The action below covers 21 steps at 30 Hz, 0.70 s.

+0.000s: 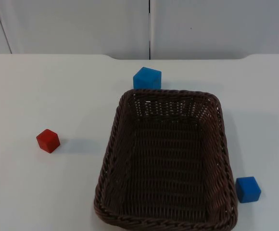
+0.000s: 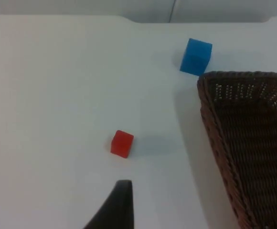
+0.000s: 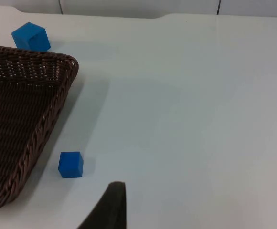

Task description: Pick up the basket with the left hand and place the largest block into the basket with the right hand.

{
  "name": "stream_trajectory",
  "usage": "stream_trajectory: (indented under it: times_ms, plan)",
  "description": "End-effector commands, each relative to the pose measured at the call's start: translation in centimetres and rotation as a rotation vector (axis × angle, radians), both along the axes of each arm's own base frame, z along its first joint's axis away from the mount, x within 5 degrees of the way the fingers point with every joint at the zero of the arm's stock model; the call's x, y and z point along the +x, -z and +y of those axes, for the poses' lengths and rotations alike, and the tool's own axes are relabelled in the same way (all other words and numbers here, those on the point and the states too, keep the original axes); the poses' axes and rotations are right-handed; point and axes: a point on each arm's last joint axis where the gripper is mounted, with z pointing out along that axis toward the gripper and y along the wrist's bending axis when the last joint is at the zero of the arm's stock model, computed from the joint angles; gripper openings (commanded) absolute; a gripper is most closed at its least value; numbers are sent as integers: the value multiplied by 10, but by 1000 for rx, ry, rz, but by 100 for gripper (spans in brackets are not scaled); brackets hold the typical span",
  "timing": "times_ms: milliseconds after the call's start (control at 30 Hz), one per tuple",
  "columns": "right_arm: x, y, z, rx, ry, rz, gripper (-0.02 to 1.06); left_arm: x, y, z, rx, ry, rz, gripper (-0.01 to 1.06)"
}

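The left gripper (image 2: 112,210) hangs above the table with one black fingertip in its wrist view; whether it stands wide or narrow I cannot tell. Just ahead of that fingertip sits the small red block (image 2: 122,143), alone on the white table top (image 2: 57,95), and beyond it to the side rises the far left corner of the dark brown wicker basket (image 2: 253,143), resting on the table, ungripped. The right gripper (image 3: 107,207) likewise hovers over the table, its opening impossible to judge. Close before it lies the smaller blue block (image 3: 70,164), just beside the basket's woven wall but apart from it. The largest block, a blue cube (image 1: 147,78), stands at the basket's far rim, near the grey partition wall (image 1: 82,24).
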Motion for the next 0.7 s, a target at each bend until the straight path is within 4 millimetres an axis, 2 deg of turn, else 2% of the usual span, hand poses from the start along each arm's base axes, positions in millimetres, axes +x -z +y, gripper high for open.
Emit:
stream_trajectory:
  times_ms: [0,333,667]
  plan:
    - [0,0,0,-3,3,-9,105,7,-2,0,3,3,-4,105]
    - [0,0,0,-3,3,-9,105,40,14,2,29,24,141,103]
    - [0,0,0,-3,3,-9,105,61,29,2,25,40,260,103]
